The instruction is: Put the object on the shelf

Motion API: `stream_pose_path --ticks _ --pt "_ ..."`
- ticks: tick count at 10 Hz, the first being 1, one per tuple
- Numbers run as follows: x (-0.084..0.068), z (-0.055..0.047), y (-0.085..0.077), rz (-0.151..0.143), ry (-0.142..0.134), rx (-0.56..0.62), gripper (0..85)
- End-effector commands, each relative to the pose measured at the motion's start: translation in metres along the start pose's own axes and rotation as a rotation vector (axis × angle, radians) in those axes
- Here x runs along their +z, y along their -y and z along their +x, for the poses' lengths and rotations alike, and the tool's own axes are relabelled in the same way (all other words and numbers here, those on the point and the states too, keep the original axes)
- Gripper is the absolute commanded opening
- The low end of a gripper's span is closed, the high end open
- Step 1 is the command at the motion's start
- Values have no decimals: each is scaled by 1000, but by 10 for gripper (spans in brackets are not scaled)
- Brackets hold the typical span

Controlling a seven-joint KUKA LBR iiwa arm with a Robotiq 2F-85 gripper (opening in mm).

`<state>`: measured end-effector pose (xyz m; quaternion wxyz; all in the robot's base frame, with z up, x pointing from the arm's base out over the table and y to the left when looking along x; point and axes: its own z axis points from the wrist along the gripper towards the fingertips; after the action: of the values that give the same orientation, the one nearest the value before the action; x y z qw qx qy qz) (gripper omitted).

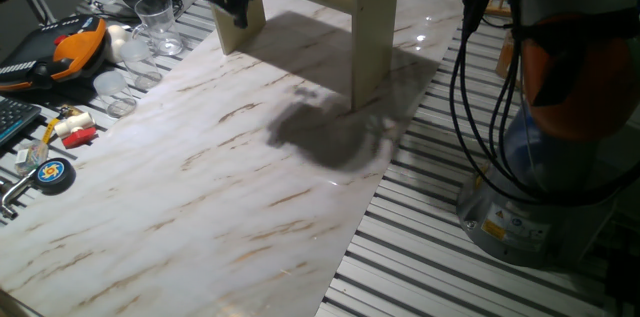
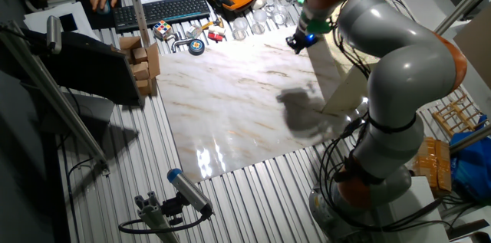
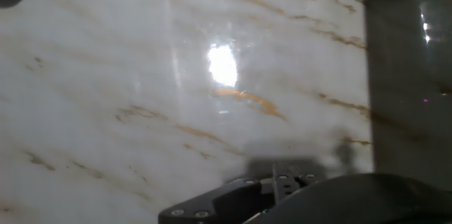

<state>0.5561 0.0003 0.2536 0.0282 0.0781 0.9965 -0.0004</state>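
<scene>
White marble-patterned worktop (image 1: 200,187) with brown veins fills much of one fixed view and the middle of the other, lying on a ribbed metal base of silver slats (image 1: 450,267). A large grey robot arm with orange joint rings (image 2: 399,67) rises from the slats at one side of the worktop and bends over its far corner.

Under the arm stands the cream-beige shelf of flat boards (image 1: 375,27). One tall upright leg is planted on the marble and casts a dark shadow toward the middle; its flat top runs out of the picture at the upper edge.

The dark hand (image 1: 238,2), with blue parts, hangs in front of the shelf's other leg, close to the top board. Its fingers are pressed together. In the hand view only a black edge of it shows at the bottom, above bare marble, with a shelf leg at the right.

The small glass jar with the gold lid cannot be made out with certainty. A pale rounded shape sits on the shelf top, cut off by the upper edge, too little to identify.

Beside the worktop lie a black keyboard (image 2: 165,7), an orange and black device (image 1: 75,47), a lidless clear drinking glass (image 1: 155,15) and a small blue round disc (image 1: 52,173).
</scene>
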Motion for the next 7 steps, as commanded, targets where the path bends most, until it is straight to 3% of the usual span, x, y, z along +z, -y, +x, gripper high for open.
stream_pose_path --ticks 1,4,7 --pt "4 1 -2 -8 0 1 0" --pt "26 6 -8 -35 3 3 0" --pt "31 21 -15 -5 8 -28 0"
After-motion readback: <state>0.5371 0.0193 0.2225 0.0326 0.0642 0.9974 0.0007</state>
